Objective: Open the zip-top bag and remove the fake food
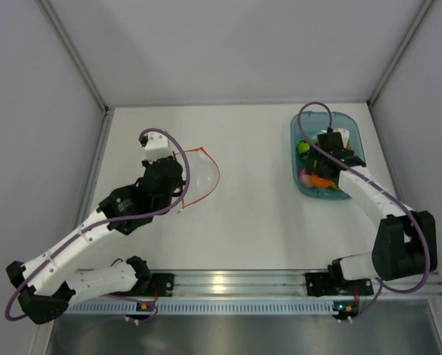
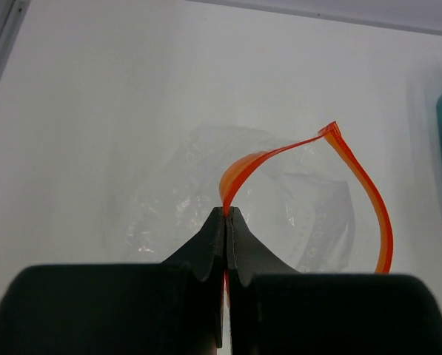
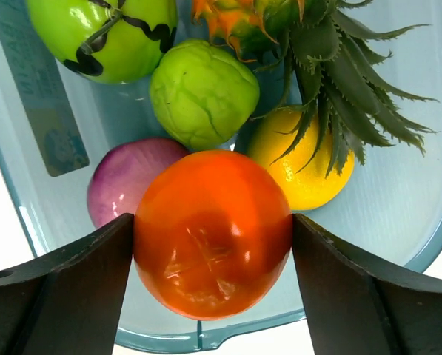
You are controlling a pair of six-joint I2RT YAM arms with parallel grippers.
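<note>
Five pieces of the fake food are lying in the blue tub (image 3: 428, 185) at the right of the worktop (image 1: 258, 214): the pineapple (image 3: 280, 22), the dark green piece (image 3: 102, 33) with black marks, the light green piece (image 3: 202, 92), the pink ball (image 3: 121, 177) and the yellow piece (image 3: 309, 166). I am letting go of the sixth, the orange piece (image 3: 206, 251), with my right hand (image 3: 213, 218), whose fingers are opening on both of its sides just inside the tub's near rim. My left hand (image 2: 226, 211) is pinched tight together on the orange-red zip strip (image 2: 369, 200) of the zip-top bag (image 2: 176, 200), which is held up open and looks empty above the worktop, well apart from the tub. As I judge it, I am finishing the last drop, so I am aiming to leave the orange piece in the tub, since it is already inside the near rim. I am planning to spread my fingers evenly so neither side flicks it, then rise straight up clear of the pineapple's crown, while my left hand is holding the bag up
</note>
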